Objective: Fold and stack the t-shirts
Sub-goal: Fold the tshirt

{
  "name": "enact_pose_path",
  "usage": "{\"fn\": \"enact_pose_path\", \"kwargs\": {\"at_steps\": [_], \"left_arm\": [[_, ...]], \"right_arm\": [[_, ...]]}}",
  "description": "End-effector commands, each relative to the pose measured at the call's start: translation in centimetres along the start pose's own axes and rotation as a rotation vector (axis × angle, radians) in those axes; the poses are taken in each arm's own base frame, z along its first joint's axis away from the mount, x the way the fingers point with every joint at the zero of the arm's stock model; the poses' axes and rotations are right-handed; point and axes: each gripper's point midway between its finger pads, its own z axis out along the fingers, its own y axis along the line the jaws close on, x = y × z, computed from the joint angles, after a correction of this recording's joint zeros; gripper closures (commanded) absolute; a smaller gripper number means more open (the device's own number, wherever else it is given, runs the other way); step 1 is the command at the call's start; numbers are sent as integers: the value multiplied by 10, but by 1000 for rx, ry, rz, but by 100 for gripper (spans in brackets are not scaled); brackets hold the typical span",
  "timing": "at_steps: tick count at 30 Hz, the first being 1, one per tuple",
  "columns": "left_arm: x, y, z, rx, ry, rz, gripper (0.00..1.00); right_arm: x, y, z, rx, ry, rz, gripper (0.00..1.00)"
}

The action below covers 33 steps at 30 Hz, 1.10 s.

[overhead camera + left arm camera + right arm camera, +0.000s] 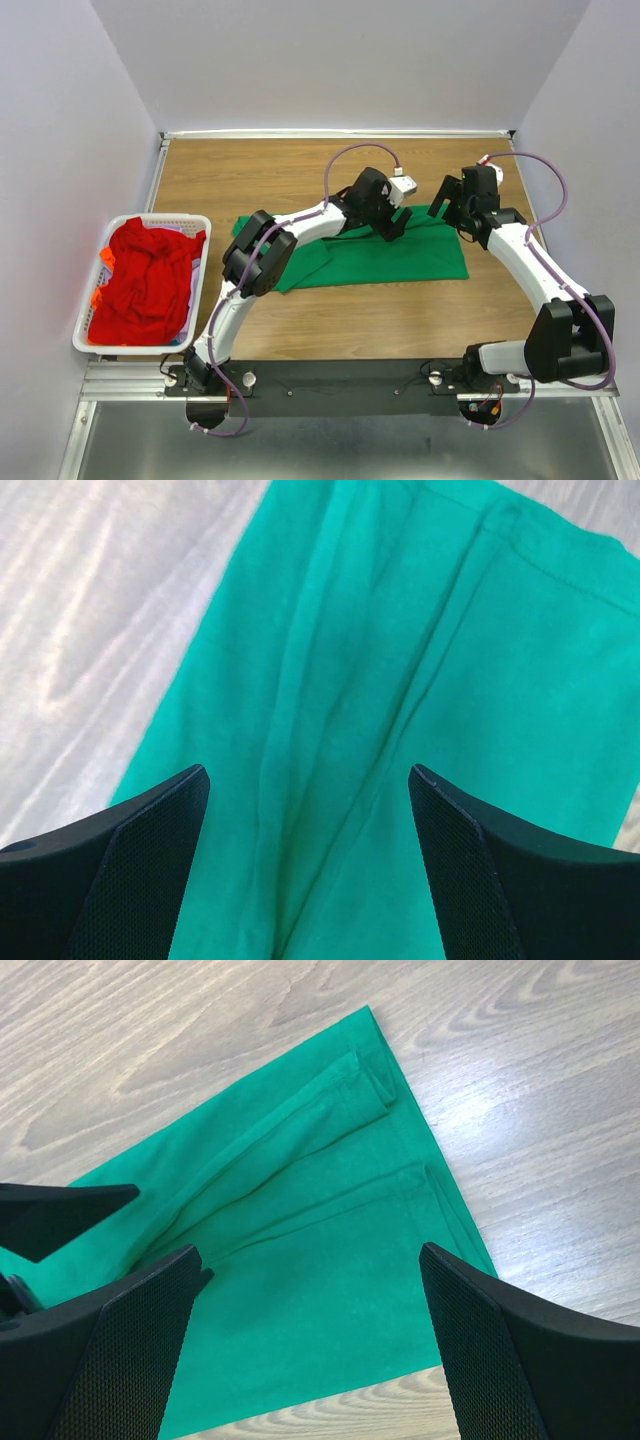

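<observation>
The green t-shirt (400, 258) lies folded flat mid-table (250, 170). The left fingers (140, 870) and right fingers (110, 1360) stand wide apart over it, gripping nothing. Red t-shirts (145, 280) are heaped in the white basket (160, 217) at the left.

The left arm (222, 320) and right arm (527, 258) are white with black joints. Purple cables (347, 151) loop along them. The black fingers (120, 870) have a mesh texture.

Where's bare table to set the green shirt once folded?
Bare wood between the green shirt and the base rail, and between it and the table's far edge. Crowded: both jaws hover over the shirt's far side; red shirts fill the basket.
</observation>
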Motion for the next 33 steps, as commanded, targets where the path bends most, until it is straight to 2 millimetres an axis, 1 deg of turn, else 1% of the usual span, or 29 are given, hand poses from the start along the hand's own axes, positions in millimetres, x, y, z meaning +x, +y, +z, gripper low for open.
{"fn": "enact_pose_path", "kwargs": {"at_steps": [1,6,11,13,17,21,22,23,25,27,33], "left_arm": [[7,-12,7,78,17,-1,11],[12,-20,8,132,38,-2,12],[23,-25,11,163,63,-11,14],[24,-26,10,173,67,-9,16],[17,-35,4,202,54,3,20],[12,-48,-1,237,48,31,21],[15,-50,-1,236,55,36,21],[14,-55,-2,242,54,48,21],[19,-58,-1,234,69,69,21],[17,-63,-2,231,68,85,21],[28,-76,-2,245,93,104,21]], "right_arm": [[-3,-7,-5,17,-20,2,3],[-2,-7,-4,18,-17,4,3],[-1,-7,-3,17,-13,5,3],[-1,-7,-3,17,-13,5,3],[-2,-7,-3,19,-16,6,3],[-2,-7,-3,21,-17,6,3],[-2,-8,-3,23,-18,4,3],[-3,-8,-3,23,-20,6,3],[-3,-8,-3,27,-22,7,3],[-5,-8,-3,29,-25,6,3],[-7,-14,-4,57,-44,21,3]]}}
